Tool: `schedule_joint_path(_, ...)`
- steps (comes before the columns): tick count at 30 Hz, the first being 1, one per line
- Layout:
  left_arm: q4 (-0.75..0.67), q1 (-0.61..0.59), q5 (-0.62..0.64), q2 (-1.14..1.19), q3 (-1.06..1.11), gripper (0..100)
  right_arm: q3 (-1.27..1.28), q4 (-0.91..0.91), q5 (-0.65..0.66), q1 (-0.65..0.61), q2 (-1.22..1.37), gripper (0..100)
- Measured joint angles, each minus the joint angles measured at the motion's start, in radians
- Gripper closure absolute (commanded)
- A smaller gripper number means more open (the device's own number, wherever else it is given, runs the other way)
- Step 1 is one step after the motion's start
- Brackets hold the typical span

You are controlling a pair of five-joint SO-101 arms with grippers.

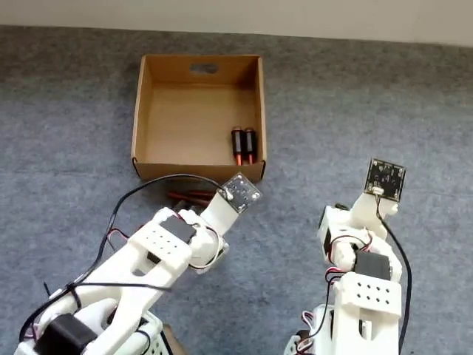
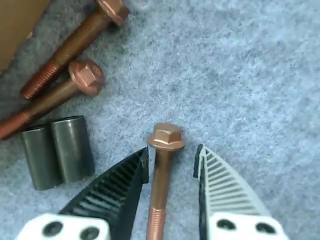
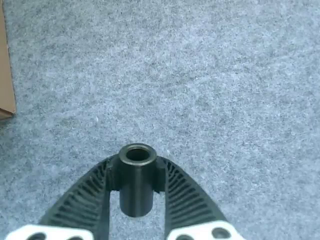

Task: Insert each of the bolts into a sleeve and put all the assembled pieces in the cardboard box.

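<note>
- Left pincer point(image 2: 171, 162): my jaws are spread. One black ribbed finger point(image 2: 117, 187) and one white ribbed finger point(image 2: 225, 185) sit low over the flat grey carpet point(image 2: 240, 75).
- Copper-coloured hex-head bolt point(image 2: 161, 185): it lies flat on the carpet between those spread jaws, with its shank running along the gap. The flanged head lies just past my fingertips. The black finger is just beside the shank, and the white one stands apart from it.
- Two loose copper-coloured bolts point(image 2: 75, 44): they lie side by side on the carpet with their heads turned the same way. In the high view they point(image 1: 188, 197) lie just in front of the box's near wall.
- Pair of bare dark grey sleeves point(image 2: 70, 147): they lie on their sides on the carpet, touching each other, just beside the loose bolts.
- Right pincer point(image 3: 136, 170): my jaws are pressed onto a dark grey cylindrical metal sleeve point(image 3: 135, 192), with one black ribbed finger on each side. Its open bore faces my wrist camera, and it is held above the carpet.
- Open brown cardboard box point(image 1: 137, 118): it stands on the carpet beyond both my arms. Two assembled pieces point(image 1: 244, 146) lie side by side inside it, against the wall on my right arm's side and near the front corner.
</note>
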Motion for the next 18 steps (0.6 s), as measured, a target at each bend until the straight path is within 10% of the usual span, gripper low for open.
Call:
schedule_joint_path(13, 0.091, 0.000, -0.002, 0.230, -0.175, 83, 0.014, 0.000, 0.000, 0.000, -0.002, 99.2)
schedule_joint_path(18, 0.098, 0.005, -0.002, 0.235, -0.186, 100, 0.014, 0.000, 0.000, 0.000, 0.000, 99.2)
